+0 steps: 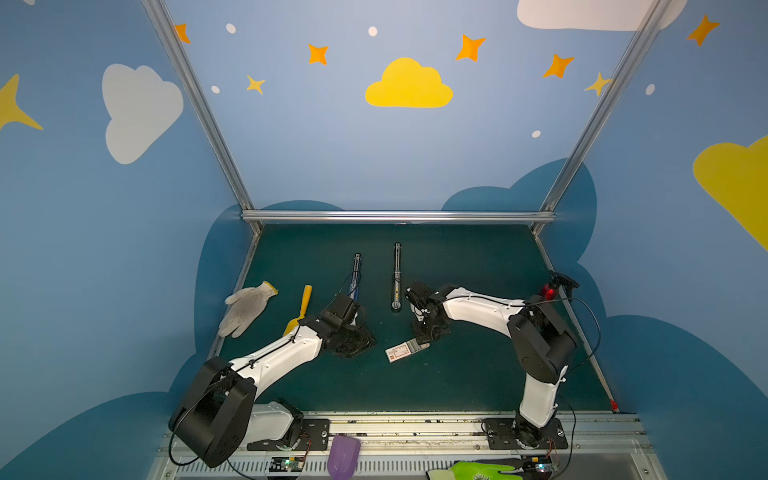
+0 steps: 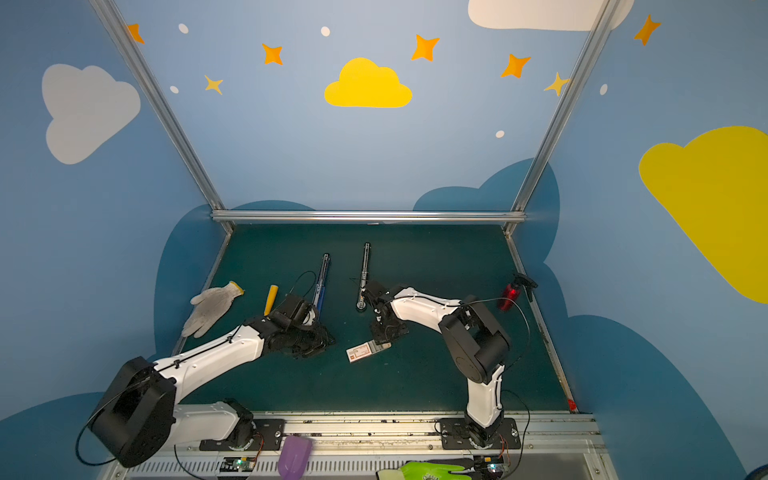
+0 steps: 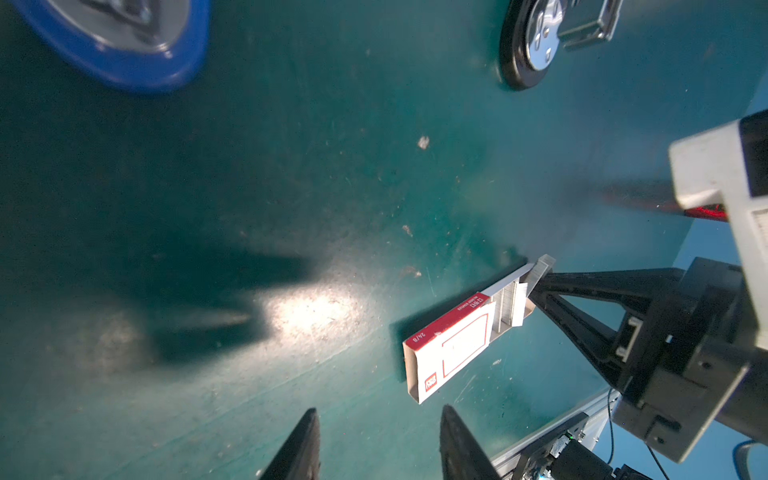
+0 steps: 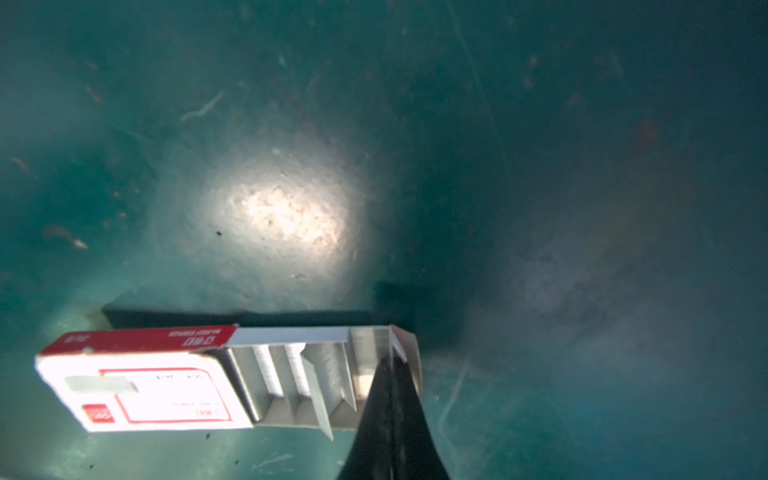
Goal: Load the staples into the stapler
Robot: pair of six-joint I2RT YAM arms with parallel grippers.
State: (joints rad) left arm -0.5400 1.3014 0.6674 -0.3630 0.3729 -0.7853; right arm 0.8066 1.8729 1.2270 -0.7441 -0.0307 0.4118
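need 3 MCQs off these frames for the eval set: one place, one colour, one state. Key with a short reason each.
1. The white glove lies:
A) at the mat's far edge
B) left of the scoop
C) on a stapler

2. The box has a side band that is:
A) blue
B) green
C) red

3. The box's drawer is:
A) partly out
B) fully in
C) removed

Key:
1 B: in both top views the glove lies left of the yellow scoop.
2 C: both wrist views show the red band.
3 A: staples show in its exposed part, with the shut right gripper at the drawer's end.
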